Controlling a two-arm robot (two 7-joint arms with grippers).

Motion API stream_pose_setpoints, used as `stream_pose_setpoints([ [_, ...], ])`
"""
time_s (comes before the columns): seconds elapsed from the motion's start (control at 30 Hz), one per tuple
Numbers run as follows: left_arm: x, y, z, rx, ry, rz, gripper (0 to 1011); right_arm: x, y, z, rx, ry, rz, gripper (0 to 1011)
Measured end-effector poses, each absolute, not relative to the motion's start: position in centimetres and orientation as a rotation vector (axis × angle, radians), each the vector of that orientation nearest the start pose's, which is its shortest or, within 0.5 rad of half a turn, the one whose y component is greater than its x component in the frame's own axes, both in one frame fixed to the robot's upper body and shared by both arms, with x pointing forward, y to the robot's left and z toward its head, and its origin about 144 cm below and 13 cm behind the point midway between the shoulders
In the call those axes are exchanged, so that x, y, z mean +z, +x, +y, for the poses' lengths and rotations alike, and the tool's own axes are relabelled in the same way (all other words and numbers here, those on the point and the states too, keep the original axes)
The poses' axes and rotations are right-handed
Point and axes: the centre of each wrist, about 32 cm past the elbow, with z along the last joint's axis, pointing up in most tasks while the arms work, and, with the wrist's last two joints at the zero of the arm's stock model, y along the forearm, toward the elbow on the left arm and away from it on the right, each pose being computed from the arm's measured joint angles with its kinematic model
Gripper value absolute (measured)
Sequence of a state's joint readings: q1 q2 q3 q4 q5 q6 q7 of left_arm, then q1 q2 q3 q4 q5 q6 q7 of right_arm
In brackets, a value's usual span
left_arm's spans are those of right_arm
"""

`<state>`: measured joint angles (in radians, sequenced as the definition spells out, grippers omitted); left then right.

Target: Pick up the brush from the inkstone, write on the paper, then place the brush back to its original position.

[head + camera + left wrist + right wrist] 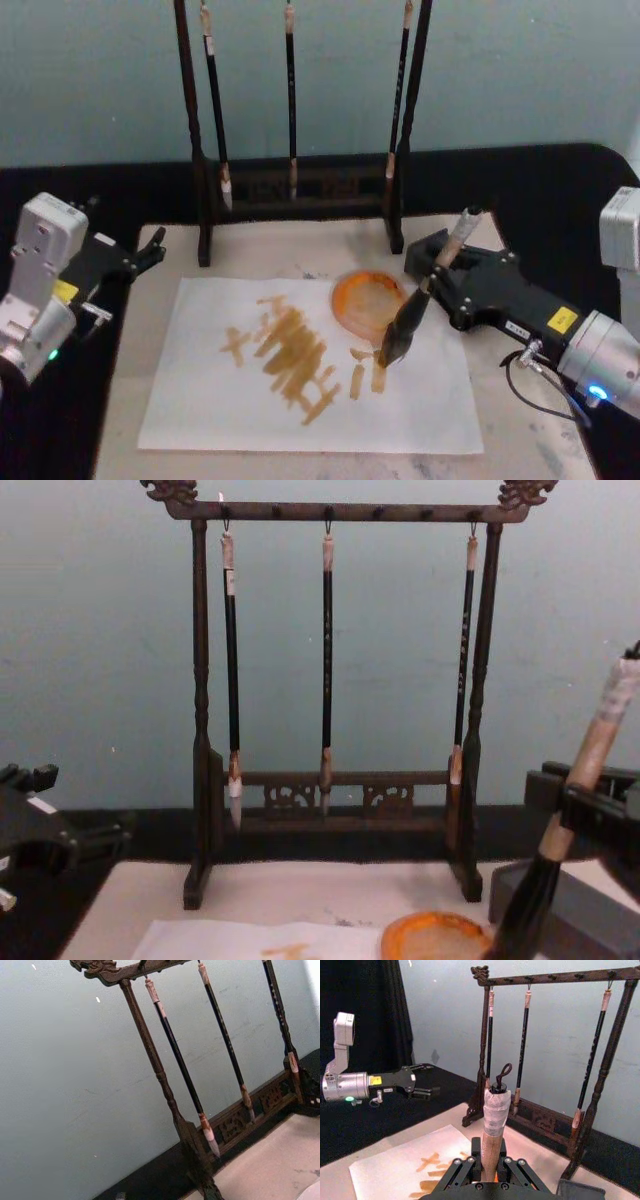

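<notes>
Brush (410, 322) is clamped in the right gripper (438, 280), whose jaws are closed on the handle where the pale upper part meets the black lower section. The bristle tip is set down on the paper (200, 400), at the right-hand end of the orange strokes already written there. The long axis is tilted rather than upright: from the tip on the sheet the handle rises toward the robot's right, as is confirmed in the chest view, where the wrapped top leans to the right.

The inkstone (365, 300), seen as a round orange dish, lies just beside the bristle tip on the side toward the brush rack (300, 188), overlapping the far edge of the paper. The return is judged to call for a lift followed by a short carry toward the inkstone, for which the right arm is clearly the nearer.

The right arm is reached in low from the right edge of the cream mat (120, 400), with the wrist held nearly level and the fingers pointed toward the centre of the table.

The left gripper (150, 250) is parked beside the left edge of the mat, well apart from the paper, with its jaws spread and nothing held
</notes>
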<state>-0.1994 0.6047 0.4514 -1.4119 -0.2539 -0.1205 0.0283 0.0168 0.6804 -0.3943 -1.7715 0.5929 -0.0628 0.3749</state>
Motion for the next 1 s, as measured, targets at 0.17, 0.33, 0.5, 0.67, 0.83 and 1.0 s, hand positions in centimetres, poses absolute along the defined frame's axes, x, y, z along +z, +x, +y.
stream_pose_setpoints([
  [0.17,113.98,48.86,30.97,1.248,0.304,-0.285,1010,118.49,43.4,-27.71,-0.755,-0.034,-0.021,160],
  [0.33,113.98,48.86,30.97,1.248,0.304,-0.285,1010,118.45,43.36,-27.53,-0.749,-0.035,-0.019,160],
  [0.5,113.98,48.86,30.97,1.248,0.305,-0.285,1010,118.4,43.39,-27.4,-0.751,-0.038,-0.018,160],
  [0.67,113.98,48.86,30.97,1.248,0.304,-0.285,1010,118.34,43.28,-27.42,-0.755,-0.042,-0.019,158],
  [0.83,113.98,48.86,30.97,1.248,0.304,-0.285,1010,118.36,43.07,-27.55,-0.763,-0.045,-0.022,160],
  [1.0,113.98,48.86,30.97,1.248,0.305,-0.285,1010,118.43,42.79,-27.67,-0.768,-0.048,-0.025,160],
])
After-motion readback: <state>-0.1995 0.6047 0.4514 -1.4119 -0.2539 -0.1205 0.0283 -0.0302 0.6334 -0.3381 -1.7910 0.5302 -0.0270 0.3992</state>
